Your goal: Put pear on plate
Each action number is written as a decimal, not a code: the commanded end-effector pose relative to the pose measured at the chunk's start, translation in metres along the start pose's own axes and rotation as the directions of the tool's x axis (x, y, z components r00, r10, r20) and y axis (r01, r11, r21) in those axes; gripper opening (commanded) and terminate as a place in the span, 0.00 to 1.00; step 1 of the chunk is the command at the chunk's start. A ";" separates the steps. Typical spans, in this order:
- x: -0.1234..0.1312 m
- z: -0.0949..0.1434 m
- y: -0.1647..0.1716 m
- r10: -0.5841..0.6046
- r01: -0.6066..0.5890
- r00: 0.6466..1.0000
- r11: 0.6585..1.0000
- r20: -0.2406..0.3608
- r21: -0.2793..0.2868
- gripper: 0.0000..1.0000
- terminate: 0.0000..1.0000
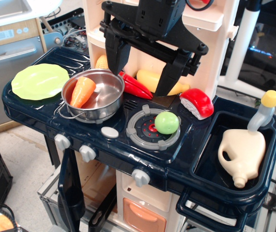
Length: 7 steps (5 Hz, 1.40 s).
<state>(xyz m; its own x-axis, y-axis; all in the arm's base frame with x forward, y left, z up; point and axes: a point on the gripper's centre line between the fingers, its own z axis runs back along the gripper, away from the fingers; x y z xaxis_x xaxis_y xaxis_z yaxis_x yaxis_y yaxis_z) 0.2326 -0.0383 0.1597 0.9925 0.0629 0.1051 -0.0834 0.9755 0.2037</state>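
Claw: hanging over the back of the bench, two black fingers spread wide apart, nothing between them.
Pear: resting on the right-hand burner ring, near its right edge, free of all neighbours.
Pear from claw: below and slightly right, toward the bench's front; nearly under the right finger.
Pear's long axis: none to speak of, near round, so any closing direction likely suits.
Plate: far left of the bench, bare, beyond the steel pot holding the carrot.
Carry path: probably leftward over the pot; needs lift enough to clear its rim.
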 end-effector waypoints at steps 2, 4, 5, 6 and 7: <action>0.004 -0.002 0.001 -0.012 0.011 0.999 1.000 0.033 0.019 1.00 0.00; 0.031 -0.023 0.003 -0.054 0.056 0.990 0.998 0.132 -0.017 1.00 0.00; 0.041 -0.035 0.002 -0.076 0.086 0.979 0.995 0.187 -0.047 1.00 0.00; 0.050 -0.049 -0.001 -0.120 0.135 0.965 0.990 0.234 -0.046 1.00 0.00; 0.057 -0.069 -0.011 -0.135 0.169 0.949 0.981 0.284 -0.095 1.00 0.00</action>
<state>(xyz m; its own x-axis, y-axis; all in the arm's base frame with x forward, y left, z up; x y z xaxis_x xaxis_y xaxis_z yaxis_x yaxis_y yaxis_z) 0.2944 -0.0342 0.0815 0.9304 -0.1555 0.3320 0.1247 0.9858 0.1124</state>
